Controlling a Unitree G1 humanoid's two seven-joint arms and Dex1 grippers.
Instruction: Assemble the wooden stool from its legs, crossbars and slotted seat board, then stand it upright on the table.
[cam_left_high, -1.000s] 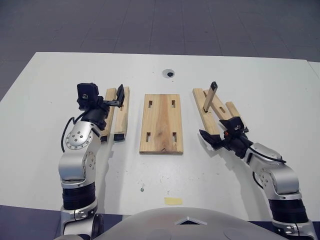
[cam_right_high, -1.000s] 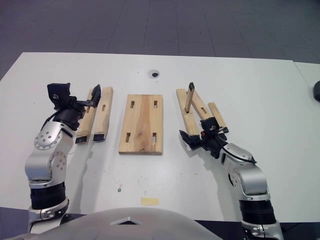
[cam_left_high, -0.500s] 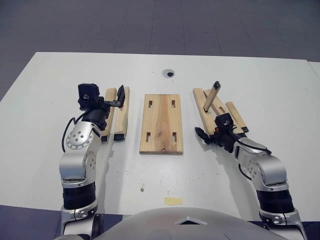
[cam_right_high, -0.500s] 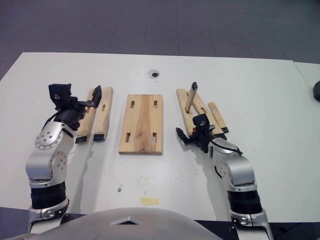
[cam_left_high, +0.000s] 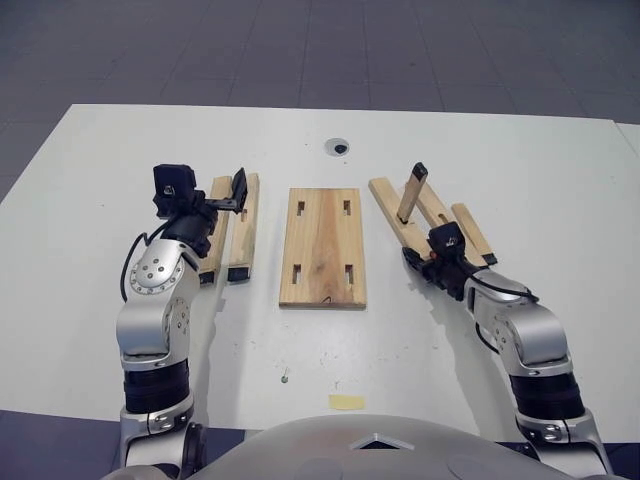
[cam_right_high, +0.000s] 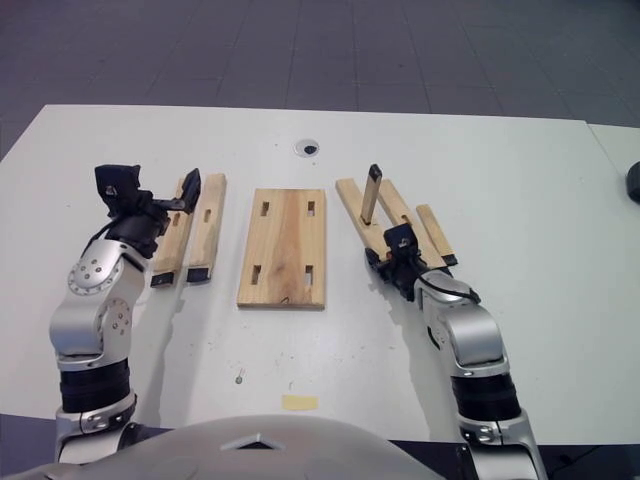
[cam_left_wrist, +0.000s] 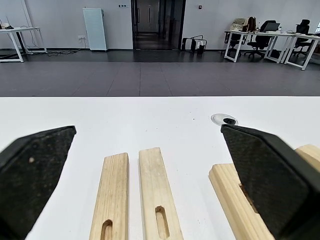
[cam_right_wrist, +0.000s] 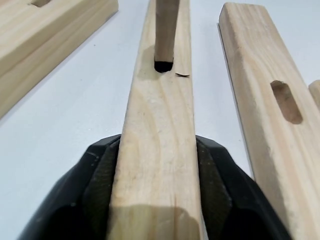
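The slotted seat board (cam_left_high: 322, 245) lies flat at the table's middle. Two slotted legs (cam_left_high: 244, 222) lie side by side to its left. My left gripper (cam_left_high: 225, 203) hovers over their near part, open, fingers (cam_left_wrist: 40, 160) spread wide with nothing held. To the right of the board lies a leg (cam_left_high: 393, 214) with a crossbar (cam_left_high: 411, 191) standing in its slot. My right gripper (cam_left_high: 428, 262) is shut on that leg's near end, a finger (cam_right_wrist: 100, 175) on each side. Two more wooden pieces (cam_left_high: 470, 232) lie beside it to the right.
A round cable hole (cam_left_high: 339, 146) sits in the white table (cam_left_high: 120, 150) beyond the board. A small screw (cam_left_high: 285, 377) and a yellow tape scrap (cam_left_high: 346, 402) lie near the front edge. Bare table surrounds the parts.
My right gripper moved in from the right onto the near end of the leg and shut on it. That leg and its crossbar swung slightly left. The left arm stayed put.
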